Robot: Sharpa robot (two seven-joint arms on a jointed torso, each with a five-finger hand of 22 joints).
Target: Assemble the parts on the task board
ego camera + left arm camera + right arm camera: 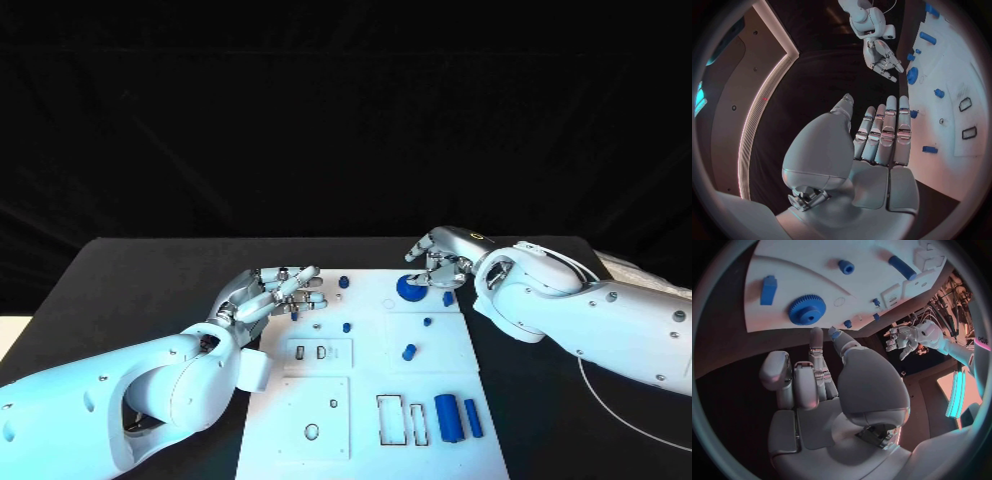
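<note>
**Both hands are at the far end of the board**

Your left hand (277,291) sits at the far left corner of the white task board (368,420). Its fingers are straight and close together, and it holds nothing. Your right hand (440,260) is moving at the far right corner, just beside the blue gear (411,291). Its fingers are curled in, and they hold nothing too. Small blue parts (408,351) lie on the board's middle. Two long blue bars (457,417) lie near the close right edge.
</note>
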